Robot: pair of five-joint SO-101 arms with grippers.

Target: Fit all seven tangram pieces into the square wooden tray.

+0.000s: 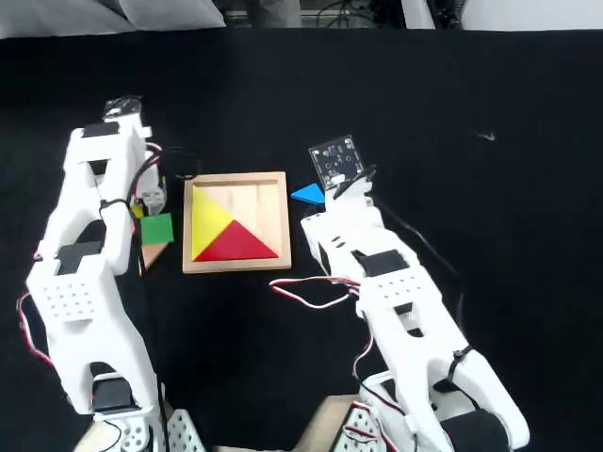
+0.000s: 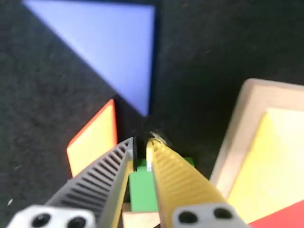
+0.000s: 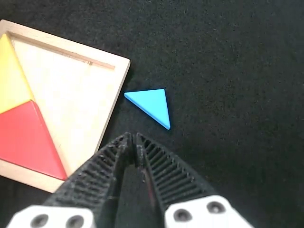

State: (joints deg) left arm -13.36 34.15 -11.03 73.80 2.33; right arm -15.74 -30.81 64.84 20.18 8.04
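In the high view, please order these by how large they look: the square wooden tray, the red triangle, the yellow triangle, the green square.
Largest: square wooden tray.
Next: red triangle and yellow triangle; they look alike, so unranked.
Smallest: green square.

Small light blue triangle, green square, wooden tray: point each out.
small light blue triangle [image 3: 153,104], right wrist view, middle of its top face.
green square [image 1: 156,229], high view, centre of its face.
wooden tray [image 1: 236,176], high view, bare rim farthest from the arm bases.

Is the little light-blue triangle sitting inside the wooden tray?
No, the light-blue triangle lies on the black table, just outside the wooden tray.
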